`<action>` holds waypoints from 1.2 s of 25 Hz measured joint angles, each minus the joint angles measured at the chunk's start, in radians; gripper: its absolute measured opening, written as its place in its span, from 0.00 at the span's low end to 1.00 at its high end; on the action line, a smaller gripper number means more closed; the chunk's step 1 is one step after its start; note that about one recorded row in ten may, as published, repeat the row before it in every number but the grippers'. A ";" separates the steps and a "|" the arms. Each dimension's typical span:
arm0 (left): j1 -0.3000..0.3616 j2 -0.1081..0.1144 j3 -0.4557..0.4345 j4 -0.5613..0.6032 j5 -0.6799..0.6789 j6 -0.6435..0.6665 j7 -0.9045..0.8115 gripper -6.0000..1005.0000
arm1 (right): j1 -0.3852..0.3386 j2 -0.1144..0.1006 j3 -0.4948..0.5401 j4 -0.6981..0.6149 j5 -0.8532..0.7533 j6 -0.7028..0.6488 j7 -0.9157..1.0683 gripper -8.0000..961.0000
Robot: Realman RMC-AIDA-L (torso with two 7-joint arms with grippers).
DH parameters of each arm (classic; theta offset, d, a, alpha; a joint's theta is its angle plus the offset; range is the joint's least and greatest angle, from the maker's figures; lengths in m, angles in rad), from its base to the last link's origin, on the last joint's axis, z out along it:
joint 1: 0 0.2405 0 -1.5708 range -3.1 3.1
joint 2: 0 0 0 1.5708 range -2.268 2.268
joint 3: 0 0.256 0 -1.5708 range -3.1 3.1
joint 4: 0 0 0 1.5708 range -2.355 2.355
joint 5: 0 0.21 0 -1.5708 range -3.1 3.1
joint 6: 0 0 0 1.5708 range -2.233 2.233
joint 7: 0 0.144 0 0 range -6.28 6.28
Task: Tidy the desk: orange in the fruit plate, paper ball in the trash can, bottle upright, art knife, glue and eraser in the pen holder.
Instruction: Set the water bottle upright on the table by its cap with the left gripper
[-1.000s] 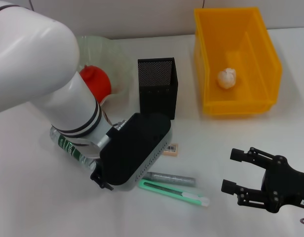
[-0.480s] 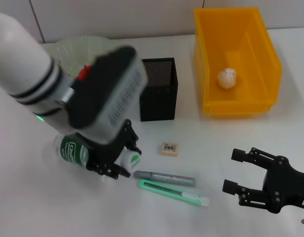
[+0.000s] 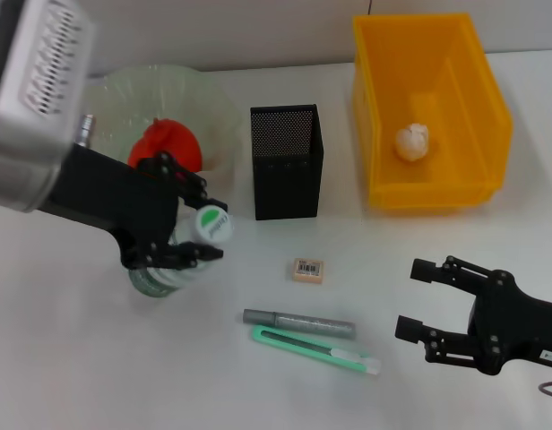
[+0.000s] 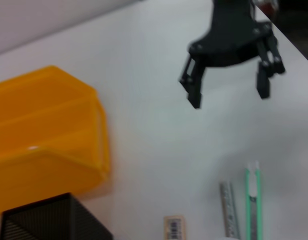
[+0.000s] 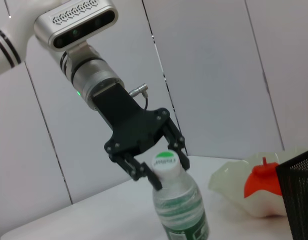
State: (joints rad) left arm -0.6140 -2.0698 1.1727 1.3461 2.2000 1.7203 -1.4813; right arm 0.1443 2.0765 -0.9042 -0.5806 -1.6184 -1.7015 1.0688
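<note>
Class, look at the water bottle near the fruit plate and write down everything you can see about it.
The bottle is small, of clear ribbed plastic, with a green label and a white cap printed green. It is held up above the white desk in front of the fruit plate. The left tool has its fingers around the neck just under the cap, seemingly shut on it.

Yellow-orange trash can [image 3: 478, 170] — black mesh pen holder [image 3: 287, 184]
</note>
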 joint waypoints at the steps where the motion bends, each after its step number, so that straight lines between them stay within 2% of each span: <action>1: 0.010 0.000 -0.018 0.001 -0.010 -0.002 -0.001 0.48 | 0.004 0.000 -0.001 0.000 0.000 0.000 0.000 0.87; 2: 0.010 0.000 -0.018 0.001 -0.010 -0.002 -0.001 0.48 | 0.008 0.000 -0.001 0.000 0.000 -0.001 0.000 0.87; 3: 0.032 0.000 -0.073 -0.002 -0.031 -0.004 -0.005 0.48 | 0.015 -0.001 -0.002 -0.001 0.000 -0.001 0.000 0.87; 8: 0.084 0.000 -0.165 -0.016 -0.087 -0.023 -0.021 0.49 | 0.034 -0.004 -0.004 -0.001 0.000 -0.001 0.000 0.87; 13: 0.110 0.000 -0.229 -0.023 -0.121 -0.027 -0.088 0.50 | 0.043 -0.006 -0.004 -0.001 0.000 -0.001 0.002 0.87; 20: 0.139 0.001 -0.254 -0.025 -0.148 -0.034 -0.145 0.51 | 0.050 -0.009 -0.004 -0.001 0.000 -0.001 0.002 0.87; 30: 0.164 0.003 -0.260 -0.060 -0.153 -0.134 -0.174 0.53 | 0.051 -0.010 -0.004 -0.002 0.000 -0.001 0.002 0.87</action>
State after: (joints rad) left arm -0.4497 -2.0671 0.9128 1.2857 2.0467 1.5868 -1.6553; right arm 0.1955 2.0667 -0.9081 -0.5830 -1.6183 -1.7026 1.0706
